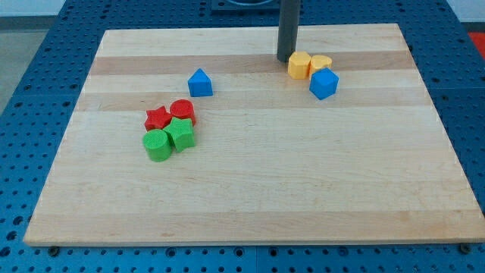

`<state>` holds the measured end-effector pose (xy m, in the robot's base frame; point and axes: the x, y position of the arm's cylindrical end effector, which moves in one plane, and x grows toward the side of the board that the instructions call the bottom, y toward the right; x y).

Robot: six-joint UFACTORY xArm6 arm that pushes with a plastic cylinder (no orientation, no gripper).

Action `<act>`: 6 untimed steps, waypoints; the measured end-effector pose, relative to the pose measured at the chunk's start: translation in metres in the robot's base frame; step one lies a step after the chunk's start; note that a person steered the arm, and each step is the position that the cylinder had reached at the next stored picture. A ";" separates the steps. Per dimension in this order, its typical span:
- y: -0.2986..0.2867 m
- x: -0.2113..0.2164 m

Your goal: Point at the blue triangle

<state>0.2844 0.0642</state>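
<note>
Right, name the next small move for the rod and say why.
Probably slide my tip toward the view's left and slightly down: it sits beside the yellow blocks, while the blue triangle lies alone further left, with bare board between.

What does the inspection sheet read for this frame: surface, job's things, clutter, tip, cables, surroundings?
Surface: wooden board, flat, pale with darker bands.
Job's things: blue triangle toward the view's upper left of centre, standing alone.
Clutter: yellow hexagonal block, yellow heart and blue cube grouped at the view's upper right; red star, red cylinder, green star and green cylinder clustered at the view's left.
Tip: my tip rests just left of the yellow hexagonal block, well right of the blue triangle.
Cables: nothing seen.
Surroundings: blue perforated table around the board.
</note>
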 end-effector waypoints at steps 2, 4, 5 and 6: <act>0.005 0.001; -0.022 0.000; -0.065 0.000; -0.116 0.000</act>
